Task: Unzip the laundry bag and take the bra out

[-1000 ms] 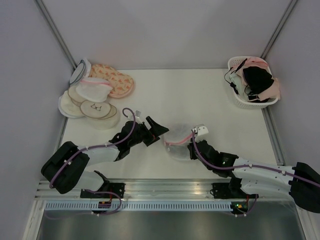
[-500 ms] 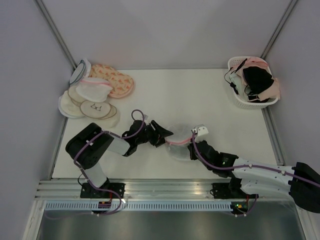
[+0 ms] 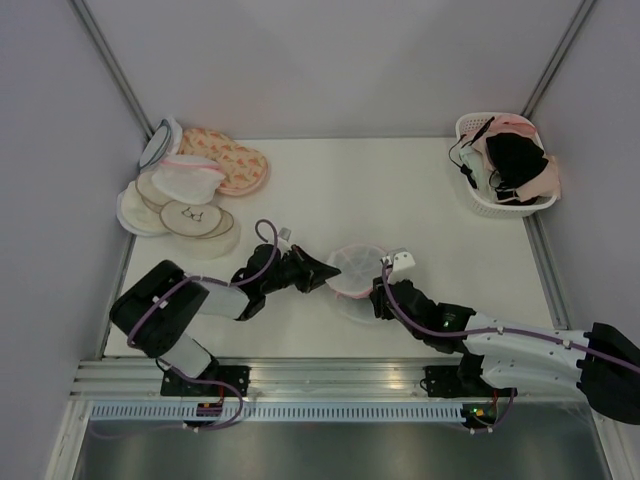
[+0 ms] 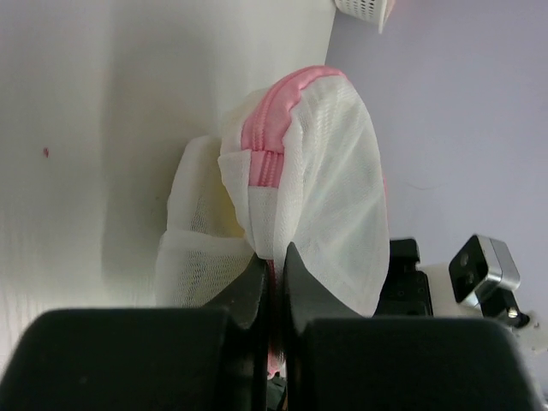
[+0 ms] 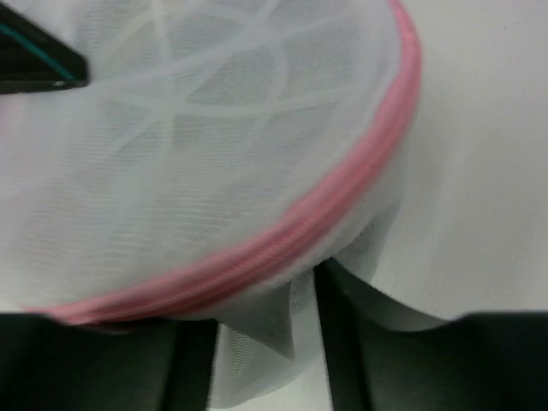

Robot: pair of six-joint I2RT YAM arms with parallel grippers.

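Note:
The laundry bag (image 3: 355,268), a white mesh pouch with pink zipper trim, lies at the table's middle front between both arms. My left gripper (image 3: 328,272) is shut on its left rim; the left wrist view shows the jaws (image 4: 274,261) pinching mesh and pink zipper tape of the bag (image 4: 317,163). My right gripper (image 3: 378,292) sits at the bag's near right side. In the right wrist view it (image 5: 265,342) stands open, a loose flap of the bag (image 5: 214,145) hanging between its fingers (image 5: 342,342). The bra is hidden.
A pile of other pouches and discs (image 3: 190,190) lies at the back left, with a peach floral pouch (image 3: 232,160) on it. A white basket (image 3: 478,200) of garments stands at the back right corner. Grey walls close in three sides.
My left gripper swung right to the bag and shut on its left rim. My right gripper let go and opened. The bag's top has lifted and now shows as a round disc.

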